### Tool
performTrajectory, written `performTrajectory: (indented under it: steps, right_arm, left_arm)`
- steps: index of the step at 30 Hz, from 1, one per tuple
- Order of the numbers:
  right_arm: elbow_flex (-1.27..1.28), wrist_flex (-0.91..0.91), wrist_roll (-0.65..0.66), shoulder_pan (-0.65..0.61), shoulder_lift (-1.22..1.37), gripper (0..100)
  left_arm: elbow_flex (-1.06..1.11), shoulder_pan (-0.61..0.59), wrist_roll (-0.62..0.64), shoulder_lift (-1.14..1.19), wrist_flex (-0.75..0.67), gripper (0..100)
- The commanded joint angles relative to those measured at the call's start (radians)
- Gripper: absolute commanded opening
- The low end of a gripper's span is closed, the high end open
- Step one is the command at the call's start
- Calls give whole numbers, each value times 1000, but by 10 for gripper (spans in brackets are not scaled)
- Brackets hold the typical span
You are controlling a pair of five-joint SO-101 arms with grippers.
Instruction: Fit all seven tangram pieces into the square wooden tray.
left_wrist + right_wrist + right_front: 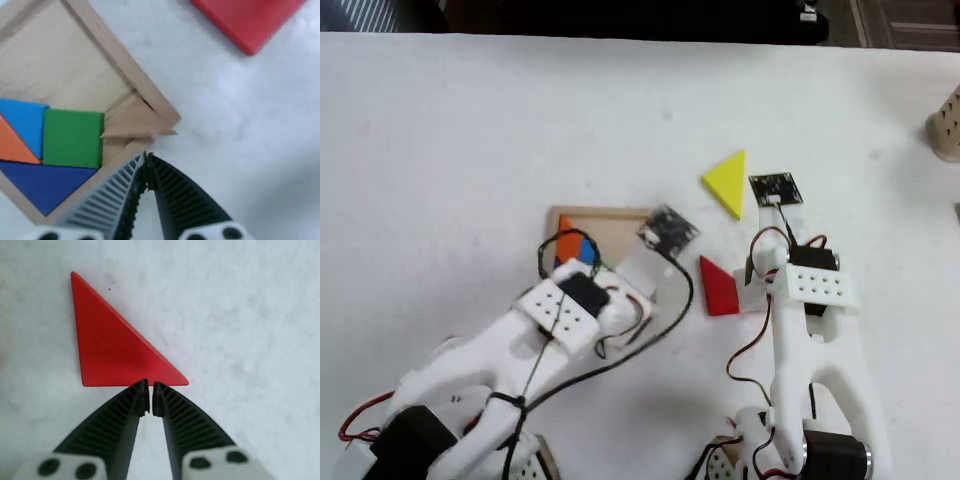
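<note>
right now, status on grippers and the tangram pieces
Left gripper shut, empty, at tray corner. Right gripper shut, empty, at red triangle edge. Yellow triangle also outside tray. Nothing blocking.

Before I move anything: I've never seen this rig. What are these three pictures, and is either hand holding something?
Two robot arms sit side by side at a white table. The high view looks down over it all; each other picture comes from a camera on one arm's wrist, looking along its hand. The left hand hovers by a corner of the wooden tray, shut, holding nothing. In the tray lie an orange piece, a light blue piece, a green square, a dark blue piece and a plain wooden triangle at that corner. The right hand, also shut and empty, points at the red triangle. The yellow triangle lies farther out.
</note>
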Motion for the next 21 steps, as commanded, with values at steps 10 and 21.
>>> performTrajectory:
  steps: [10, 21]
  right_arm:
    - [15, -36, 0, -16, -42, 17]
    - [15, -36, 0, -16, -42, 17]
  left_arm:
    - [-34, 77, -34, 74, -115, 24]
    - [-153, 44, -34, 211, -152, 24]
